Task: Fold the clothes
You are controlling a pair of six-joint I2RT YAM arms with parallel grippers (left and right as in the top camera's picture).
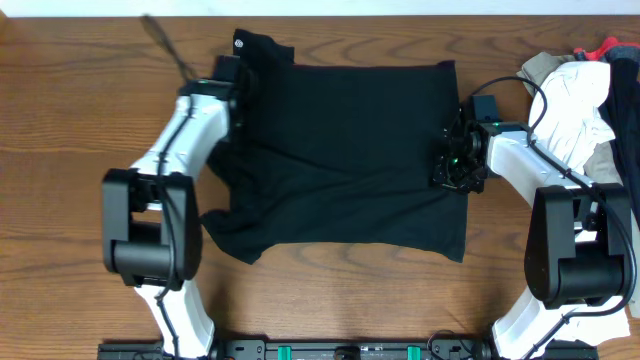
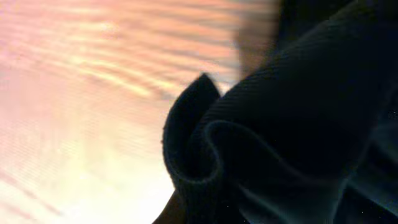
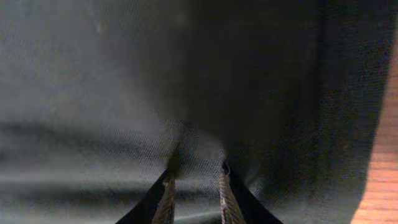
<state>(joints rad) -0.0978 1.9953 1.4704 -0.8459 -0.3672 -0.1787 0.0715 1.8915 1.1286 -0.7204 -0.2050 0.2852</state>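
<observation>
Shirt (image 1: 350, 160), black, lies spread mid-surface (image 1: 60, 150), toward the far edge. Only overhead shows you a small white round logo (image 1: 240, 42) at the shirt's far-left corner; no writing is readable. Your left hand (image 1: 228, 72) is pressed together on bunched fabric there, though its wrist view hides the fingers. The right wrist view shows your right hand (image 3: 196, 199) part-open on the fabric near the right hem.

Wooden table (image 1: 60, 150), white and beige cloth heap (image 1: 580, 100) at right edge
</observation>
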